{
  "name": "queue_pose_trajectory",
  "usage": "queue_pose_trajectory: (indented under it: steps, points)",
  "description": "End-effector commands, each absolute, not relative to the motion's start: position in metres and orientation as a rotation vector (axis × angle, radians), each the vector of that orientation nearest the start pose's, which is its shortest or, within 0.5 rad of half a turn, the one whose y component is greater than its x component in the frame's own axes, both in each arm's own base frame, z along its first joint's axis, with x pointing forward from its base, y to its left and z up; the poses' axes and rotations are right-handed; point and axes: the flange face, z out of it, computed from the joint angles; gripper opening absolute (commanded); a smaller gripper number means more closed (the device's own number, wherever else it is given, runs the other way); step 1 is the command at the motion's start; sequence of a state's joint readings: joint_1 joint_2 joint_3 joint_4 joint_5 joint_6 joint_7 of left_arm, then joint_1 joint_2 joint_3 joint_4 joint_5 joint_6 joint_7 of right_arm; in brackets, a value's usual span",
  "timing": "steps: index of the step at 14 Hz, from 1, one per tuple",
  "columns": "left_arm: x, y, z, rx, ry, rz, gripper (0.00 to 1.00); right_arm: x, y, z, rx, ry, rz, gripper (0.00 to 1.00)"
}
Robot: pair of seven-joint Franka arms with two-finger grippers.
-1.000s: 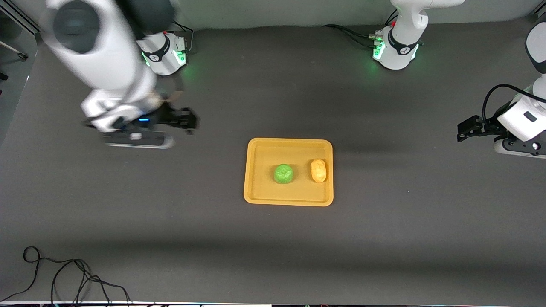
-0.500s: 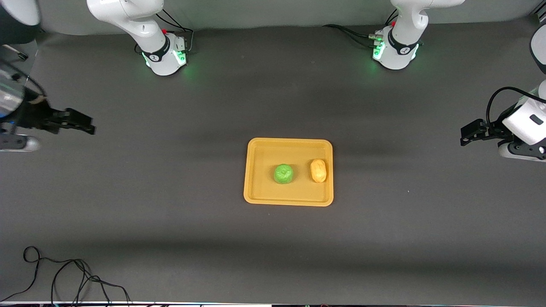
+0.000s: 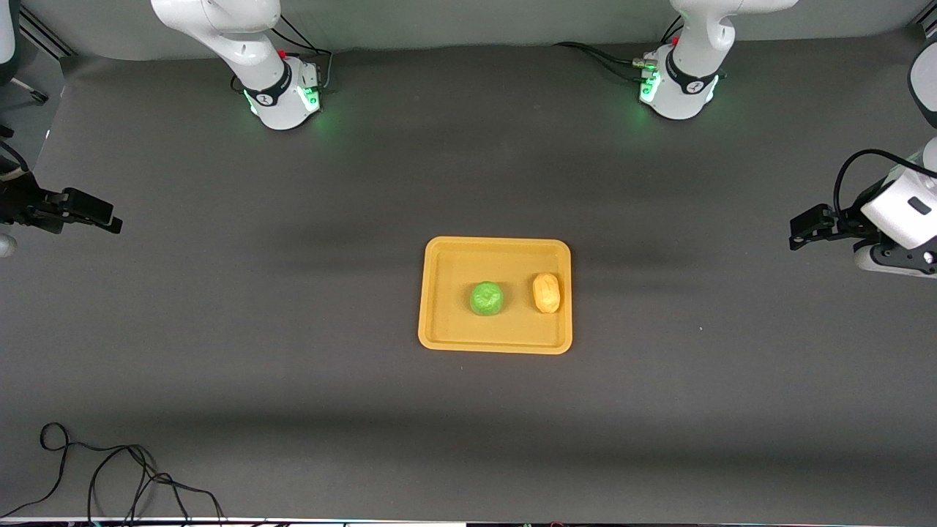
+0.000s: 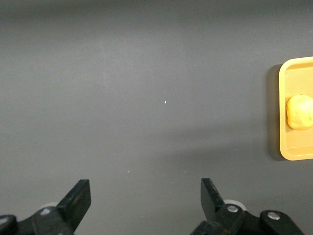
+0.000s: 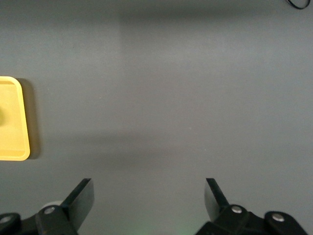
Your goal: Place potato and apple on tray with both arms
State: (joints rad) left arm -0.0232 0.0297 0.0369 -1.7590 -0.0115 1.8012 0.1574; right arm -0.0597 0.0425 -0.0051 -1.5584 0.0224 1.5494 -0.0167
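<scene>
Front view: apple [image 3: 486, 298] and potato [image 3: 546, 293] sit on the tray [image 3: 495, 341]; both look light, firm, rounded, best pinched across their middles. Left gripper [image 3: 805, 228] and right gripper [image 3: 89, 212] wait over the tabletop [image 3: 293, 380] ends. Wrist views: both jaws spread, empty.

High front camera; wrist views sharing tray [image 3: 439, 293]

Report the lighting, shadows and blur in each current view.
Front view: sharp and evenly lit; soft shadow bands cross the table, and green light glows at both arm bases. Left wrist view: the tray casts a dark shadow along its edge, the potato looks soft, and the left gripper is open. Right wrist view: a faint shadow band crosses the mat near the open right gripper.
</scene>
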Motion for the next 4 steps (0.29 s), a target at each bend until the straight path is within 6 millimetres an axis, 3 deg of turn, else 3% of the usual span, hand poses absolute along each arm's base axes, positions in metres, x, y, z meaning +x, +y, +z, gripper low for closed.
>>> queue_pose_trajectory:
  steps: [1,4]
  points:
    - [0.5708,0.0038,0.5391,-3.136,0.242,-0.005,1.00,0.5573,-0.0264,0.6106,-3.130,0.024,0.055,1.00]
    - [0.5735,0.0055,0.5433,-3.135,0.235,-0.032,1.00,0.5575,-0.0273,0.6096,-3.130,0.022,0.059,1.00]
